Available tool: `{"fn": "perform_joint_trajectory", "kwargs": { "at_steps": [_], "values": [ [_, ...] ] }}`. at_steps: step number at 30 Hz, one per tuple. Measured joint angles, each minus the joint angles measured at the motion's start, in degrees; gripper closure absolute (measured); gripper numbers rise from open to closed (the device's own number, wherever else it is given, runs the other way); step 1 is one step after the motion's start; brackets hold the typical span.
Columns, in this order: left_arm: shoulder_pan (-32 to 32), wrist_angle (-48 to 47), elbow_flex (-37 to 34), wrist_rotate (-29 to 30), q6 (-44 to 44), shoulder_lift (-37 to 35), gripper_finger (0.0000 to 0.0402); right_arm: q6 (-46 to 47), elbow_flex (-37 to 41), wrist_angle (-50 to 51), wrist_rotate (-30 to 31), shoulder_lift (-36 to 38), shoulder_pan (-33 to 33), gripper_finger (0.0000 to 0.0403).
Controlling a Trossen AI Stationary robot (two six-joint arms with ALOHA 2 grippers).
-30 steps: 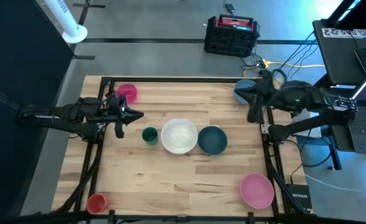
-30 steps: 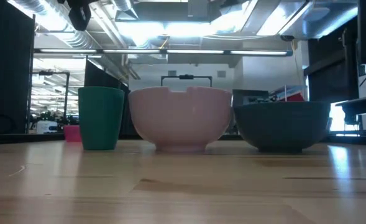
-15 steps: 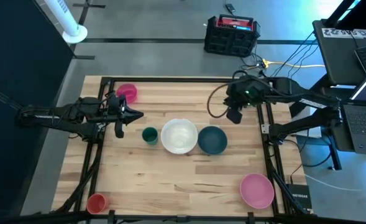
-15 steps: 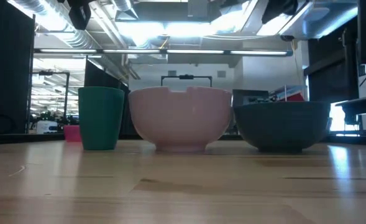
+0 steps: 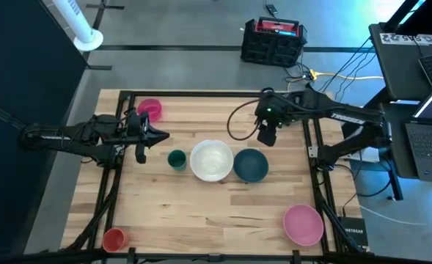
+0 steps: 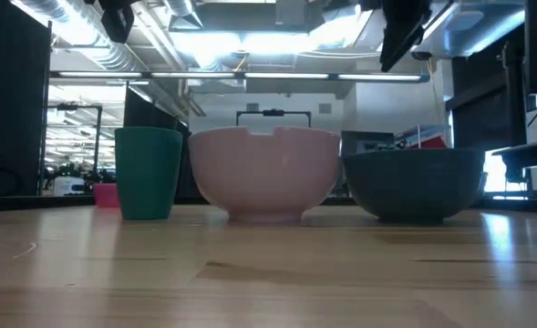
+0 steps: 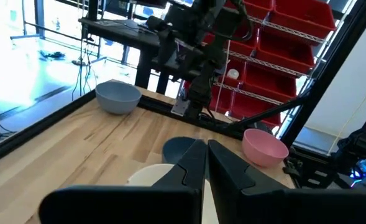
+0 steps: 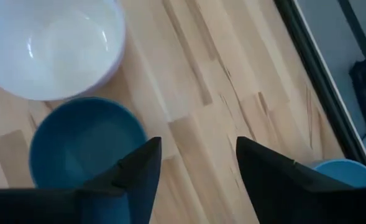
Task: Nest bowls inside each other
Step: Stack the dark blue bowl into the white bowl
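Observation:
The white bowl (image 5: 212,160) and the dark blue bowl (image 5: 251,164) stand side by side on their bases at the table's middle. A magenta bowl (image 5: 149,109) is at the far left and a pale pink bowl (image 5: 304,224) near the right front corner. The grey-blue bowl (image 7: 117,98) sits at the far right corner, under my right arm in the high view. My right gripper (image 5: 265,136) hangs open and tipped downward, just beyond the dark blue bowl's far rim (image 8: 86,140), touching nothing. Left of the bowls my left gripper (image 5: 160,136) is shut, level and holding nothing.
A green cup (image 5: 176,158) stands just left of the white bowl. A red cup (image 5: 114,238) is at the near left corner. Bare wood lies between the middle bowls and the table's near edge (image 5: 208,220).
My right gripper has swung from the far right corner toward the table's middle, come down, and tipped from nearly level to pointing steeply down. Its fingers have opened. The bowls have stayed where they were.

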State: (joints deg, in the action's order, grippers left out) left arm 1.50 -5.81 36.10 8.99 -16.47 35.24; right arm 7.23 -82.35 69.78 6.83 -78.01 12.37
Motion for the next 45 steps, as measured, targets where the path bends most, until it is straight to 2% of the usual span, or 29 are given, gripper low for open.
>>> {"fn": "perform_joint_trajectory", "kwargs": {
  "at_steps": [4, 8, 16, 30, 40, 43, 45],
  "values": [
    [0.0, -0.2, 0.0, 0.0, 0.1, 0.0, 0.0402, 1.4, 1.9, 0.2, -2.5, -0.6, 0.0, 0.0212],
    [0.0, -0.9, 0.0, -0.1, 0.1, 0.0, 0.0402, 3.4, 7.7, -0.6, -3.8, 0.5, -1.2, 0.0214],
    [0.0, -1.4, 0.0, -1.4, 0.2, 0.0, 0.0402, 10.6, 19.8, -11.3, -6.0, 2.2, -5.4, 0.0214],
    [0.0, -1.8, 0.0, -1.4, 1.3, 0.0, 0.0402, 18.1, 31.2, -20.7, -8.5, 1.8, -6.8, 0.0214],
    [0.0, -1.8, 0.0, -1.4, 2.1, 0.0, 0.0402, 18.6, 35.4, -25.3, -7.7, -3.5, -6.7, 0.0215],
    [0.0, -1.8, 0.0, -1.4, 2.1, 0.0, 0.0402, 18.7, 35.4, -26.7, -7.7, -4.8, -6.7, 0.0232],
    [0.0, -1.8, 0.0, -1.4, 2.0, 0.0, 0.0402, 18.8, 35.4, -28.1, -7.6, -5.1, -6.7, 0.0268]
  ]
}}
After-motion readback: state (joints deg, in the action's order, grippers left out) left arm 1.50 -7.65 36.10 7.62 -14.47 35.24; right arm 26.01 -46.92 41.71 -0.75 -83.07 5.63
